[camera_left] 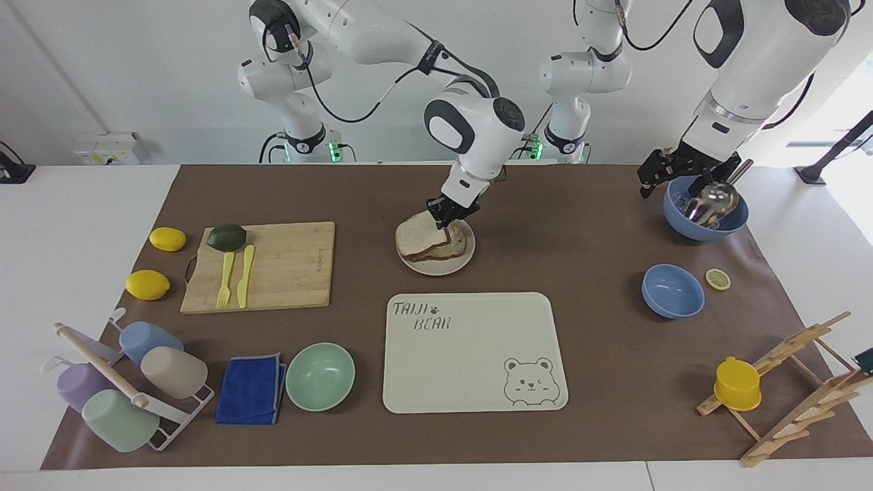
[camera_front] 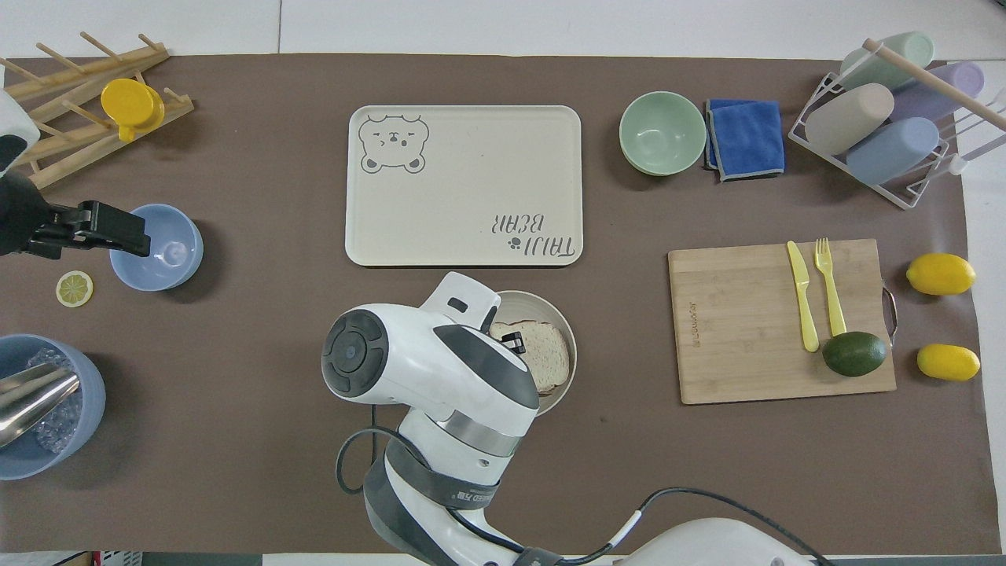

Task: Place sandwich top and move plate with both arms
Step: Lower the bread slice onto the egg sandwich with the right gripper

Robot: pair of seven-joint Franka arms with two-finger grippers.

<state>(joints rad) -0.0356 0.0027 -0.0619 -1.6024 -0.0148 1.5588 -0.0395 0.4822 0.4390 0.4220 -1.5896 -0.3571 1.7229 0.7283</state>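
The sandwich top lies on the toast below it on the small round plate, slightly tilted, and the egg is hidden under it. My right gripper is shut on the slice's edge on the left arm's side. In the overhead view the slice fills most of the plate, and the right arm's wrist hides most of the right gripper. My left gripper waits in the air by the blue bowl with the metal scoop; it also shows in the overhead view.
The cream bear tray lies just farther from the robots than the plate. The wooden cutting board with fork, knife and avocado lies beside the plate toward the right arm's end. A mint-green bowl and a small blue bowl stand farther out.
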